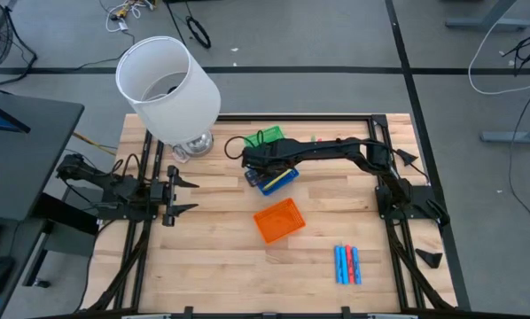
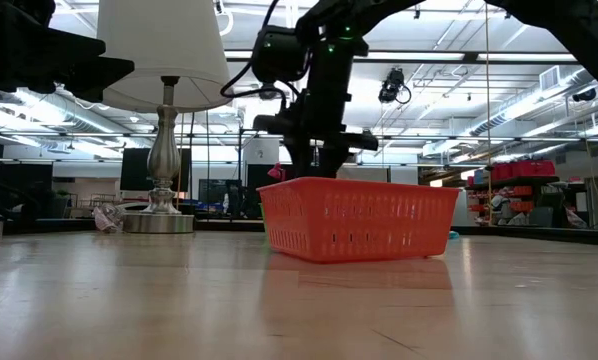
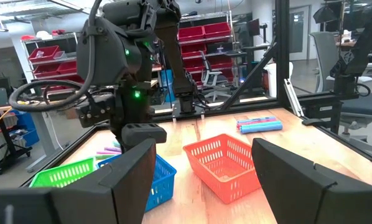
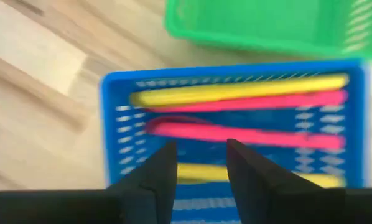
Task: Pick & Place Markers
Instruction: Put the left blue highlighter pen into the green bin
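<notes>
Yellow and pink markers (image 4: 248, 134) lie flat inside the blue tray (image 4: 111, 112). My right gripper (image 4: 201, 149) hangs above that tray, pointing steeply down, open, with nothing between its fingers. In the high view it is over the blue tray (image 1: 276, 182) near the table's middle. A few blue and red markers (image 1: 346, 264) lie side by side on the table near the front right. My left gripper (image 1: 181, 190) waits open at the table's left side, pointing level.
A green tray (image 1: 267, 137) stands just behind the blue one. An orange tray (image 1: 278, 220) stands in front of it, near the table's centre. A white-shaded lamp (image 1: 167, 84) stands at the far left. Bare wood lies at the near left.
</notes>
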{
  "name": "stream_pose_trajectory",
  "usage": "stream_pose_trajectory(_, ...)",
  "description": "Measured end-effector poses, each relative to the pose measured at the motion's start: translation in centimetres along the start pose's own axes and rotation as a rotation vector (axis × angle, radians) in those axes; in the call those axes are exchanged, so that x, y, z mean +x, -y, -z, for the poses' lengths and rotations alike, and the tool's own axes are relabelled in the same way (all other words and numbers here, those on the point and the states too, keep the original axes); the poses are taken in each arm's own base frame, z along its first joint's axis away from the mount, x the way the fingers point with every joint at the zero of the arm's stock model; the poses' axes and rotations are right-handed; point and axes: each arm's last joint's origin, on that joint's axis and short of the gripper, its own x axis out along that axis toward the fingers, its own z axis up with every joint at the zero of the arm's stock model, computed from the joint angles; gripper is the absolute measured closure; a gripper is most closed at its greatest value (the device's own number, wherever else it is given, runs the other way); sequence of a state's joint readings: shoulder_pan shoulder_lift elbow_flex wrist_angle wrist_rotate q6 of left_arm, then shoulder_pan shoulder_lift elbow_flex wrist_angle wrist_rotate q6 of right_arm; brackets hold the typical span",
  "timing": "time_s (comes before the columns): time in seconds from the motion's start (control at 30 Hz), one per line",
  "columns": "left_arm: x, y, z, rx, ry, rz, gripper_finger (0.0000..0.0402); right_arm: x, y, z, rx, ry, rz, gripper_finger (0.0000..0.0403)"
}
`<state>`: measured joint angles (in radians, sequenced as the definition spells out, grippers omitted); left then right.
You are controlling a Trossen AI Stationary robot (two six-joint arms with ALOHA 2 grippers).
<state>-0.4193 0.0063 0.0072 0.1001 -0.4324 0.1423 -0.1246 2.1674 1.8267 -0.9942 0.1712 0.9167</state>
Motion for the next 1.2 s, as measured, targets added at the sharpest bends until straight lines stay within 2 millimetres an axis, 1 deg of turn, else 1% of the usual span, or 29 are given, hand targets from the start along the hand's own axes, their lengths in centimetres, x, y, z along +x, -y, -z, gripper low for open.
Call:
stream_pose_trajectory(0.1, 0.0, 0.0, 0.0, 0.0, 0.0, 0.0, 0.0129, 0.0, -0.2, -0.1, 0.051, -0.002, -0.035, 0.0266)
stream_pose_trajectory(0.23, 0.0, 0.0, 0.0, 0.0, 0.0, 0.0, 0.0129, -0.2, -0.3, -0.1, 0.08, 0.011, -0.035, 0.0266)
stream_pose_trajectory(0.37, 0.0, 0.0, 0.0, 0.0, 0.0, 0.0, 0.0129, -1.2, -0.6, 0.5, 0.105, 0.031, -0.033, 0.0266)
stream_pose_trajectory(0.47, 0.0, 0.0, 0.0, 0.0, 0.0, 0.0, 0.0129, -2.2, -0.9, 1.4, 0.084, 0.05, -0.016, 0.0263)
stream_pose_trajectory(0.87, 0.0, 0.0, 0.0, 0.0, 0.0, 0.0, 0.0129, -5.4, -2.2, 6.7, 0.113, -0.001, 0.043, 0.0239)
stream_pose_trajectory(1.07, 0.0, 0.0, 0.0, 0.0, 0.001, -0.001, 0.0129, -6.0, -2.8, 9.4, 0.12, -0.016, 0.053, 0.0238)
stream_pose_trajectory(1.2, 0.0, 0.0, 0.0, 0.0, 0.0, -0.001, 0.0129, -6.4, -2.9, 11.3, 0.137, -0.022, 0.053, 0.0238)
